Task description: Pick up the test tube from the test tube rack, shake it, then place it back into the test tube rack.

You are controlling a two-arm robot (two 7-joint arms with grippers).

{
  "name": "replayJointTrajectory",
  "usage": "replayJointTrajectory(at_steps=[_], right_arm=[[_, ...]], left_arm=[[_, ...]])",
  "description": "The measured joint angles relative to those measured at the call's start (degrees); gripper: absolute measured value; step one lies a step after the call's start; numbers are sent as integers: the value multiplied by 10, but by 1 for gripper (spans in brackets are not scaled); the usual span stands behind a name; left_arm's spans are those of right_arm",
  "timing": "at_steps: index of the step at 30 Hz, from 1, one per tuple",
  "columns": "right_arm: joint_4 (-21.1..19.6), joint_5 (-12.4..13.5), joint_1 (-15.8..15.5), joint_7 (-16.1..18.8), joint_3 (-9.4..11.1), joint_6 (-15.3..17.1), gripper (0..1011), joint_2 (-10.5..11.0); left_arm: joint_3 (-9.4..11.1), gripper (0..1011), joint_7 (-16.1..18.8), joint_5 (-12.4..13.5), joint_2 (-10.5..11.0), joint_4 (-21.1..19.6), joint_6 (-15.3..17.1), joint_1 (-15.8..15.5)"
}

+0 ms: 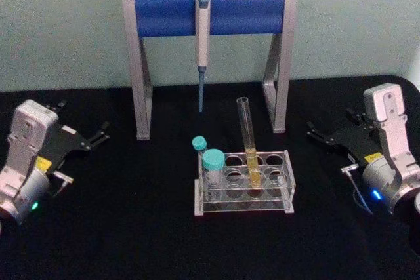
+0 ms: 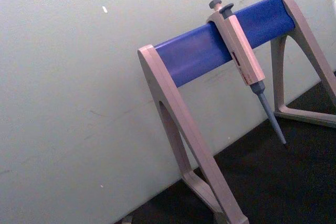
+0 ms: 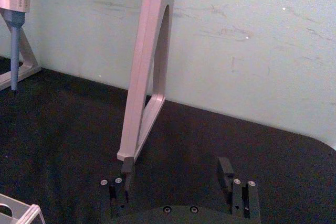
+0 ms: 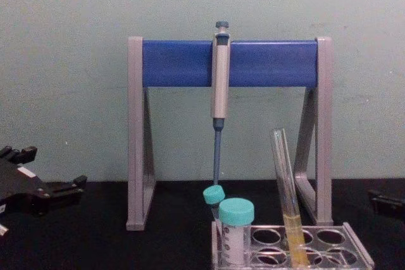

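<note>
So my right gripper [image 1: 315,134] sits by the counter's [image 1: 131,227] right edge, jaws spread apart with nothing between them; my left gripper [image 1: 100,132] is parked by the left edge, and its jaws stand open too. The test tube [image 1: 248,141] is in the test tube rack [image 1: 243,198] near the counter's middle, toward the front edge; long axis pretty much upright, leaning a touch, yellow liquid at the bottom. It stands in the rack's right half, so it lies inward from my right jaws, toward the left edge, and that arm looks nearer to me; I'd go in sideways at the bare glass above the rack. Two teal-capped vials [image 1: 212,162] crowd the rack's left end.
</note>
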Motion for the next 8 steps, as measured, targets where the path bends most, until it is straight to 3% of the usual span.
replayJointTrajectory(at_steps=[8], right_arm=[[0, 0, 0, 0, 0, 0, 1000, 0]], left_arm=[[0, 1001, 0, 0, 0, 0, 0, 0]])
